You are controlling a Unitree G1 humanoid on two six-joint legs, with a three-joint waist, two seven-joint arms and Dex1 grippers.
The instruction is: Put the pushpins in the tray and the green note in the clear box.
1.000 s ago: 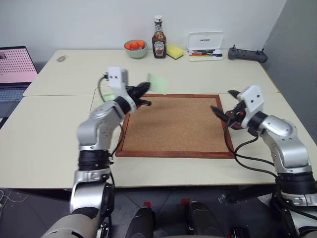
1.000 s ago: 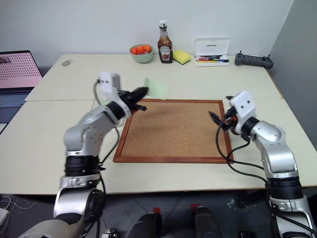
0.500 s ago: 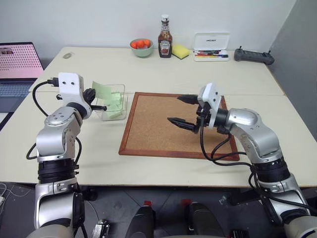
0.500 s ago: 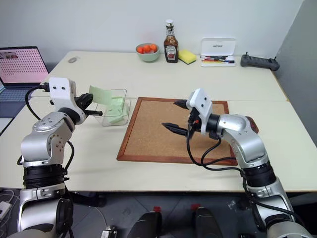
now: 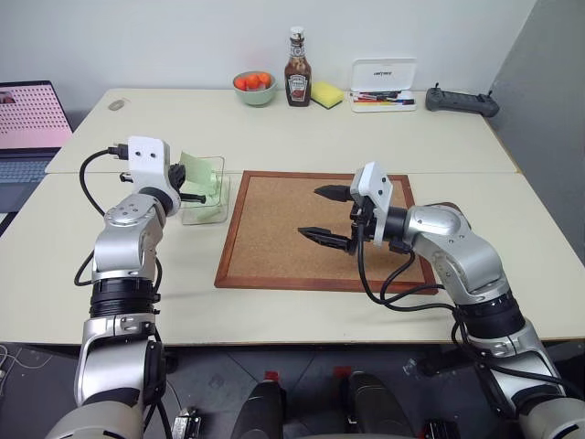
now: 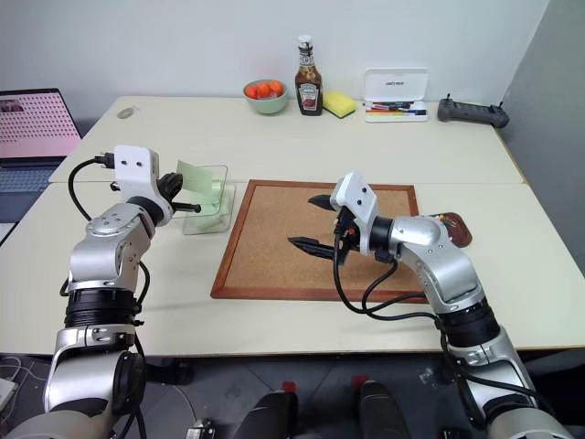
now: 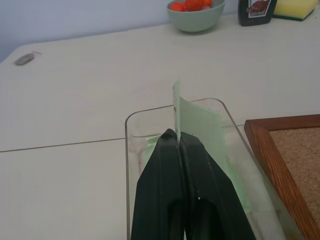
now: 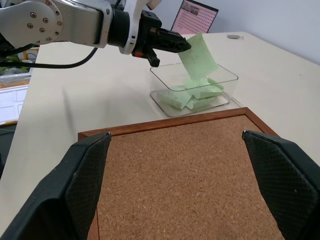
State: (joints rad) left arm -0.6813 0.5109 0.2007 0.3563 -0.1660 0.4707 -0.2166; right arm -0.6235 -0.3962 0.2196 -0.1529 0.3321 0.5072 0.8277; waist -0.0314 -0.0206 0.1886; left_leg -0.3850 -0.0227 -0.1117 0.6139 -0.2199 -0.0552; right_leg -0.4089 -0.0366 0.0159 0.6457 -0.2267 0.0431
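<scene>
Left hand [image 7: 177,137] pinched shut on the green note [image 8: 198,55], fingers level, holding the slip upright over the open top of the clear box [image 5: 205,189] — lower edge of the slip down between the walls. More green slips [image 8: 192,97] lying flat on the bottom of that box. Box standing on the table [image 5: 366,137], just beside the left edge of the cork board [image 5: 315,233].

Right hand [image 5: 326,215] hovering over the middle of the cork board, fingers spread wide apart, pointing toward the box, gripping nothing. Bare cork between the two black fingertips [image 8: 82,175] in the right wrist view.

Dark reddish tray [image 6: 454,229] resting on the table just off the board's right edge, partly hidden behind the right arm — small colourful bits showing inside, too small to tell apart; cannot tell whether the pushpins lie among them.

Along the far edge of the table: green bowl of orange fruit [image 5: 252,86], sauce bottle [image 5: 296,57], yellow sponge [image 5: 323,92], white pen case [image 5: 382,77].
</scene>
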